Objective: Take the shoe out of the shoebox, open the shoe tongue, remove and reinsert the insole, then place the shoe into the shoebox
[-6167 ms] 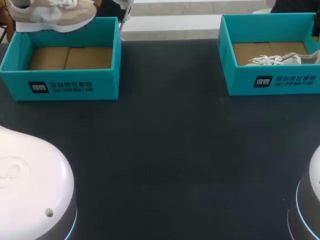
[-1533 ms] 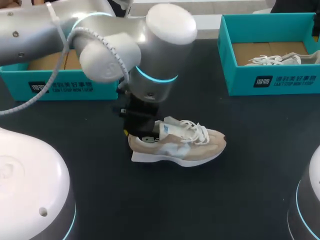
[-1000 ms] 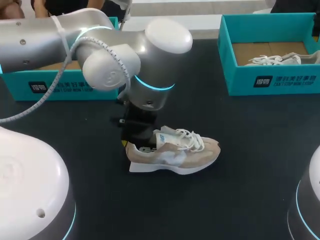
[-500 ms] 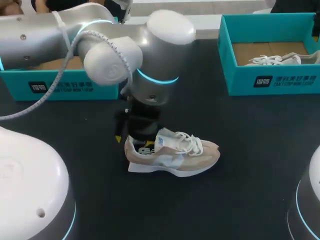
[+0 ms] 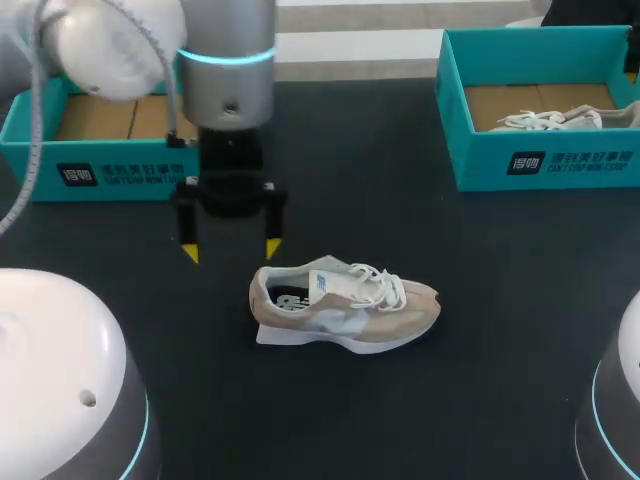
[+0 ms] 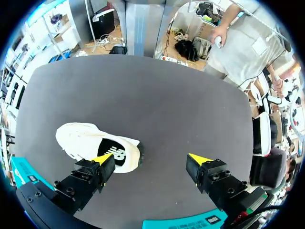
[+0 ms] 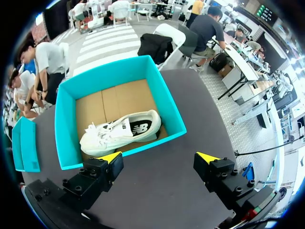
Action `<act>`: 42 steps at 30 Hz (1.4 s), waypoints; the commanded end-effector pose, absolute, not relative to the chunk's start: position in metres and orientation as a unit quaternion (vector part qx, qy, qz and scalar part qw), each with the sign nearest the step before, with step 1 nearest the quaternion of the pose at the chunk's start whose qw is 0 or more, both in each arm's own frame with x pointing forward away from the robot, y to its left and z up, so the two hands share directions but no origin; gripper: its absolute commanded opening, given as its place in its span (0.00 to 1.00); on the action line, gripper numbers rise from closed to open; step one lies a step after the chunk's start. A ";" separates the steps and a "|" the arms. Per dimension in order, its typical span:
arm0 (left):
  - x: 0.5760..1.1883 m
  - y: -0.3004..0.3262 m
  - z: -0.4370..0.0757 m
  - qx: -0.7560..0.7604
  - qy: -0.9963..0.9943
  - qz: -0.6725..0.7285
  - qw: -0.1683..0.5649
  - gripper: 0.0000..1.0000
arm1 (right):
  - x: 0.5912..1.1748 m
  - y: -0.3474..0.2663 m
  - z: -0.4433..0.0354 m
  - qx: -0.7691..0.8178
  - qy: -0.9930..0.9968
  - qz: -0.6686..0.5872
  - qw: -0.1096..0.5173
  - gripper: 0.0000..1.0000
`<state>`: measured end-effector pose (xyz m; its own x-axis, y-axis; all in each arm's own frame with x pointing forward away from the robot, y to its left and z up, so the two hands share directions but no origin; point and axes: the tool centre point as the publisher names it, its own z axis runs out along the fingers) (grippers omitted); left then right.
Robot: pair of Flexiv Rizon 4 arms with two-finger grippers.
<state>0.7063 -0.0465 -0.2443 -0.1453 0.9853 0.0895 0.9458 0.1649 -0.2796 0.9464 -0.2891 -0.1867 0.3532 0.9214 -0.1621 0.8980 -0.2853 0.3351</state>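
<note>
1. The shoe [image 5: 345,310] is beige-tan with a pale blue side panel, white laces and a white sole. Its black insole bears a white mark.
2. The left shoebox [image 5: 120,178] is teal, with a brown cardboard floor. Its front wall carries a dark patch and dark print.
3. The right shoebox [image 5: 545,165] has the same teal walls and brown floor. The second shoe [image 7: 119,133] inside it is white with a black insole.
4. The worktop [image 5: 420,400] is plain dark charcoal.
5. The left hand [image 5: 230,250] and right hand [image 7: 159,156] are black with bright yellow tips.
6. The left arm [image 5: 228,90] is silver-grey with a glowing cyan ring.
</note>
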 end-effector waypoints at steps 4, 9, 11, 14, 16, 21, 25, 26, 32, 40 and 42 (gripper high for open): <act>0.710 -0.010 -0.245 -0.628 -0.741 0.234 0.054 1.00 | 0.946 -0.290 -0.187 0.801 0.568 0.032 0.187 1.00; 0.710 -0.010 -0.245 -0.628 -0.741 0.234 0.054 1.00 | 0.946 -0.290 -0.187 0.801 0.568 0.032 0.187 1.00; 0.710 -0.010 -0.245 -0.628 -0.741 0.234 0.054 1.00 | 0.946 -0.290 -0.187 0.801 0.568 0.032 0.187 1.00; 0.710 -0.010 -0.245 -0.628 -0.741 0.234 0.054 1.00 | 0.946 -0.290 -0.187 0.801 0.568 0.032 0.187 1.00; 0.715 0.004 -0.242 -0.593 -0.766 0.246 0.047 1.00 | 0.946 -0.290 -0.187 0.801 0.568 0.032 0.187 1.00; 0.720 0.029 -0.246 -0.493 -0.818 0.293 0.038 1.00 | 0.946 -0.290 -0.187 0.801 0.568 0.032 0.187 1.00; 0.728 0.042 -0.255 -0.421 -0.846 0.324 0.032 1.00 | 0.946 -0.290 -0.187 0.801 0.568 0.032 0.187 1.00; 0.728 0.044 -0.257 -0.404 -0.845 0.348 0.027 1.00 | 0.946 -0.290 -0.187 0.801 0.568 0.032 0.187 1.00; 0.731 0.057 -0.270 -0.315 -0.862 0.397 0.002 1.00 | 0.946 -0.290 -0.187 0.801 0.568 0.032 0.187 1.00; 0.730 0.083 -0.286 -0.201 -0.871 0.447 -0.029 1.00 | 0.946 -0.290 -0.187 0.801 0.568 0.032 0.187 1.00; 0.729 0.091 -0.292 -0.178 -0.871 0.456 -0.034 1.00 | 0.946 -0.290 -0.187 0.801 0.568 0.032 0.187 1.00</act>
